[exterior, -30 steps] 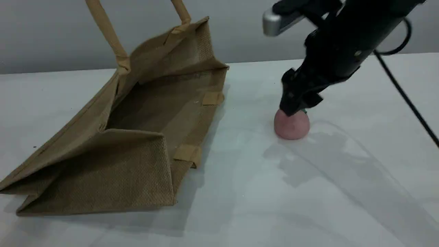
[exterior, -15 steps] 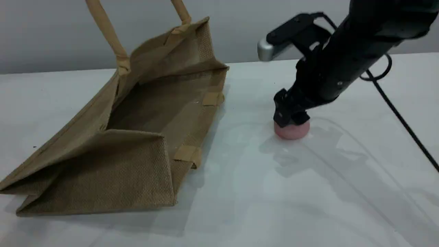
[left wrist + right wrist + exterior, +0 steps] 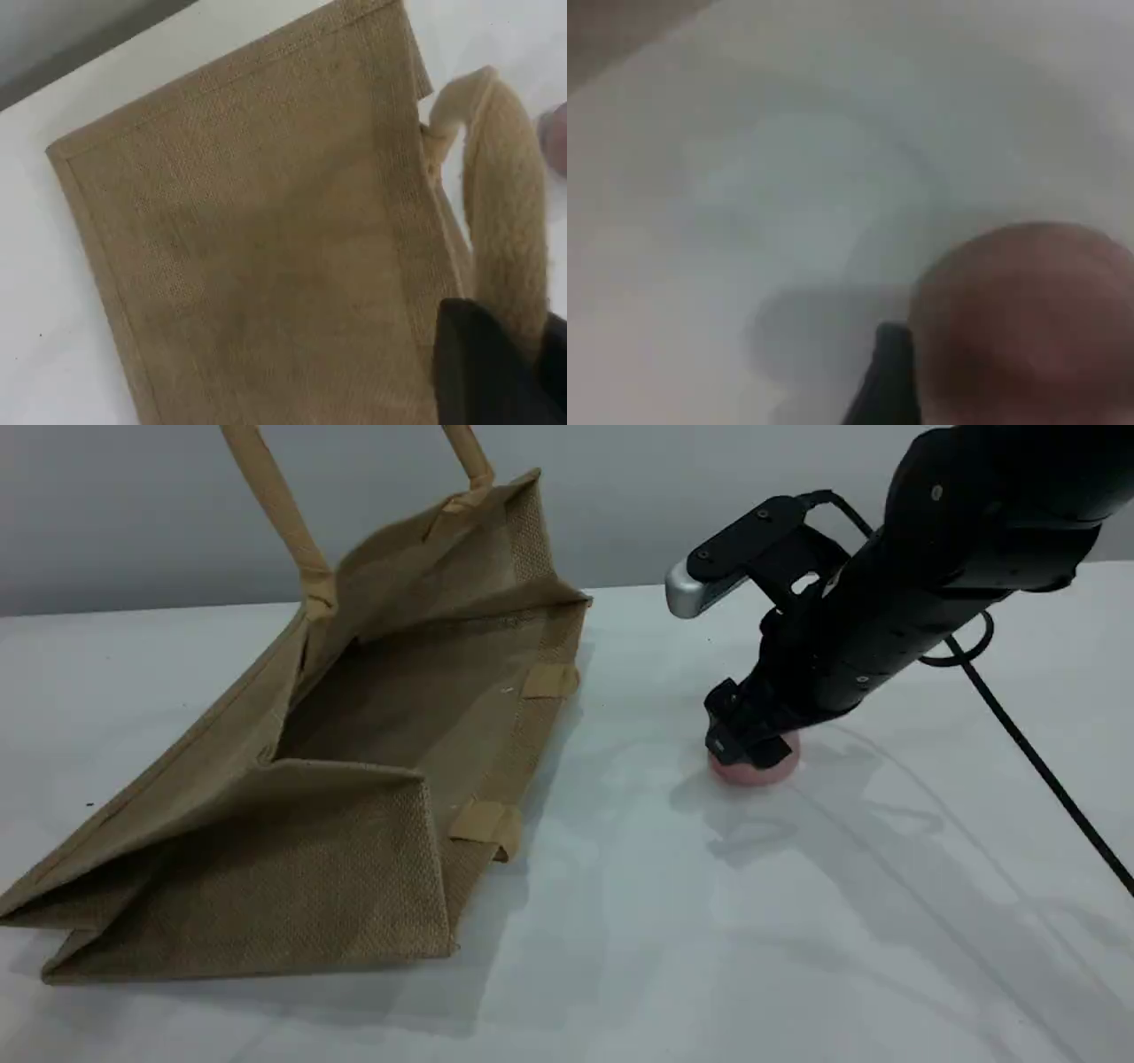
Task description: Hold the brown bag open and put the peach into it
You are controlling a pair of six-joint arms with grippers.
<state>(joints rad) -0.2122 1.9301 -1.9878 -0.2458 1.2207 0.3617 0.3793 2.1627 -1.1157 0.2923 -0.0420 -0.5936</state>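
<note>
Lying on its broad side on the white bench, the large tan-brown woven jute tote bag has its long axis running from the near left corner toward the far edge, its open mouth facing the bench's right side. One padded lighter-tan loop handle rises straight up and out of the scene view's top edge, pulling the upper wall up so the mouth gapes.

The left end effector shows only as a dark tip in the left wrist view, its fingers pressed together on that handle.

The small round dusty-pink peach sits on the bench well to the right of the bag, toward the far edge. The right end effector is down over it with fingers spread wide, straddling its upper half; the right wrist view shows one dark fingertip just beside the fruit. Whether the fingers touch the peach I cannot tell.
</note>
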